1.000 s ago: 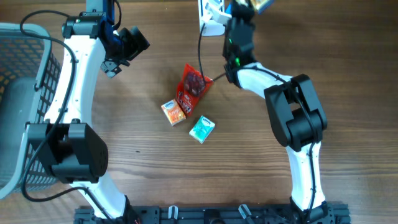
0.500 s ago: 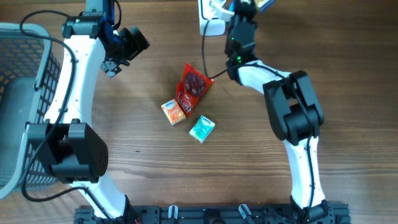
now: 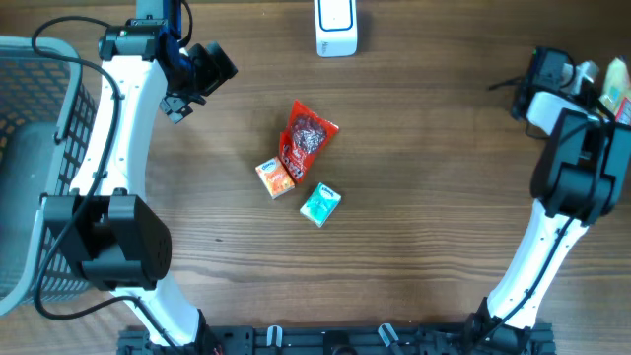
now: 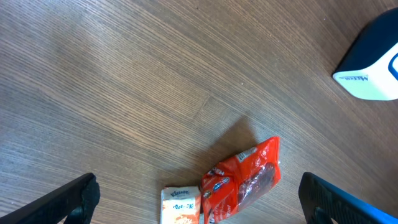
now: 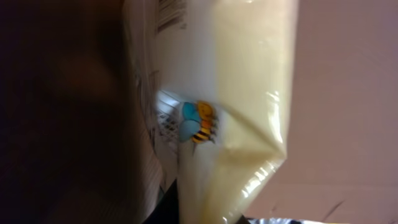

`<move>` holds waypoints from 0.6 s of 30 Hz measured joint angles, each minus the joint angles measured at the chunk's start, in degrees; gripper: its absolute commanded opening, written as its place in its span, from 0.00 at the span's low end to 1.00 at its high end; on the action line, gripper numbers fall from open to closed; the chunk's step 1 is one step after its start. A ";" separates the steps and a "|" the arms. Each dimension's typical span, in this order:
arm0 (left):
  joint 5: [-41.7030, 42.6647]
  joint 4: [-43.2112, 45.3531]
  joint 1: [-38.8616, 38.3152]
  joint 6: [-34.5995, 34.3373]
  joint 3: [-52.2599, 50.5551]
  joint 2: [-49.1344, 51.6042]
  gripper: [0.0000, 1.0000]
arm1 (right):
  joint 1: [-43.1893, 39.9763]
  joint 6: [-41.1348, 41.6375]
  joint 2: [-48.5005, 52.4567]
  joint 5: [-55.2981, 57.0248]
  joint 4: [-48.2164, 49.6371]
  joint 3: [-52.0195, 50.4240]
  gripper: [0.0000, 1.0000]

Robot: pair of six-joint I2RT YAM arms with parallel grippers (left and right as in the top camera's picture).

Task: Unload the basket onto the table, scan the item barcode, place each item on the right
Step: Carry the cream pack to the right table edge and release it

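Wooden surface (image 3: 444, 197), overhead: the right gripper (image 3: 597, 81) sits at its edge, apparently clamped on 1 pale packet (image 3: 618, 89), with the scanner (image 3: 336, 28) well apart from it. The left gripper (image 3: 202, 71) is empty. Left wrist: its fingers (image 4: 68, 202) stand wide. Right wrist: the pale packet fills the view. Pickup looks done; whether it was scanned I cannot tell.

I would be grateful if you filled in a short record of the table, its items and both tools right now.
scanner: white and blue, at the far edge of the table
loose items: red snack bag, orange tissue pack, teal pack, close together mid-table
basket: grey, at the left edge
left tool: open, empty, above the table
right tool: shut on a pale yellow packet, far right, away from the scanner
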 measured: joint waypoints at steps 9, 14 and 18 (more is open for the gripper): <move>0.00 -0.02 0.00 -0.02 0.00 0.00 1.00 | -12.20 22.38 -2.43 -25.46 -29.90 11.85 1.00; 0.00 0.04 0.00 0.00 0.00 0.00 1.00 | -12.98 28.87 -1.64 -59.41 -47.87 34.86 1.00; 0.00 -0.02 0.00 0.00 0.00 0.00 1.00 | -9.66 31.47 -3.30 -93.88 -50.34 40.63 1.00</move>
